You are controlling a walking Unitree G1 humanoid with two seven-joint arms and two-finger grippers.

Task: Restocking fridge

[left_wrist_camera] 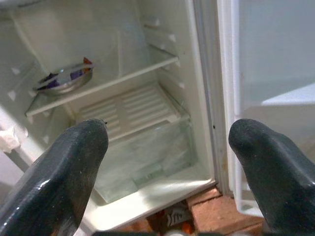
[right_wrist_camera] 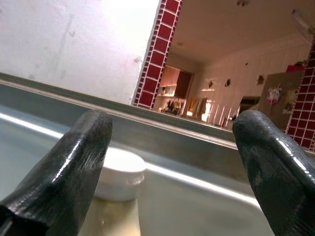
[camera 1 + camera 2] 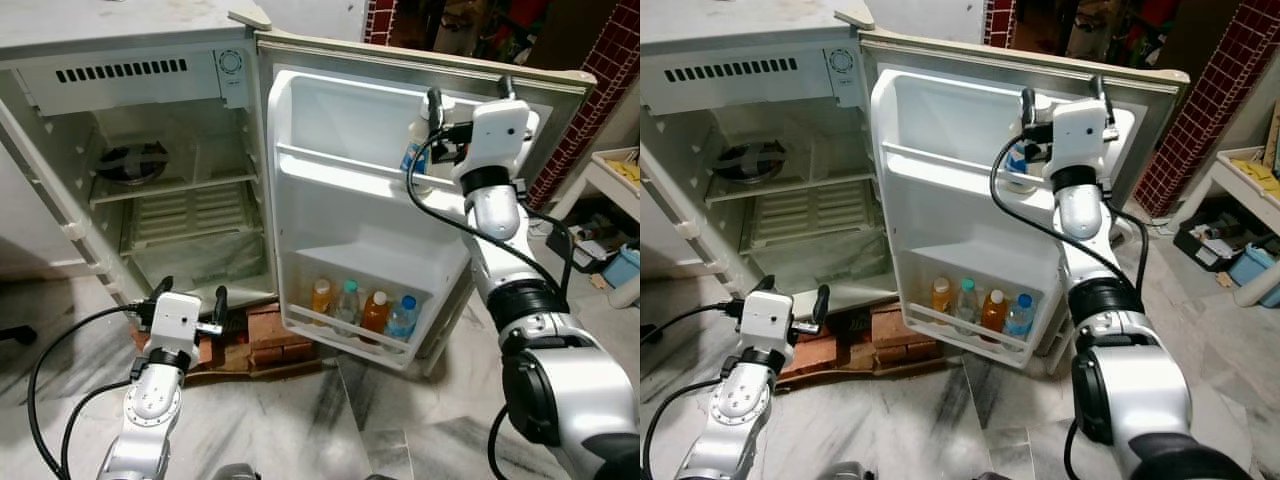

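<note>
Fridge (image 3: 150,60) stands open, its door (image 3: 330,120) swung wide toward the robot's right; four bottles (image 3: 362,312) stand upright in a row in the door's bottom rack, one orange-filled with a yellow cap (image 3: 321,296), one clear with a green cap (image 3: 347,304), one orange-filled with an orange cap (image 3: 376,311), one clear with a blue cap and blue label (image 3: 402,318); a fifth bottle (image 3: 415,150) stands on the door's upper shelf (image 3: 340,172), pale with a white cap and a blue label, and in the right wrist view its white cap (image 2: 120,172) sits low between the two black fingers (image 2: 74,167); the right gripper (image 3: 470,95) is raised at that shelf, just in front of and to the right of this bottle, fingers spread apart and not closed on it; the left gripper (image 3: 190,295) is held low before the main compartment, fingers likewise apart and holding nothing; inside, one round metal dish (image 1: 64,81) rests on the upper shelf; a ribbed white tray (image 1: 128,108) lies below it; several red bricks (image 3: 265,330) sit under the fridge's front edge on the marble floor (image 3: 330,420).
</note>
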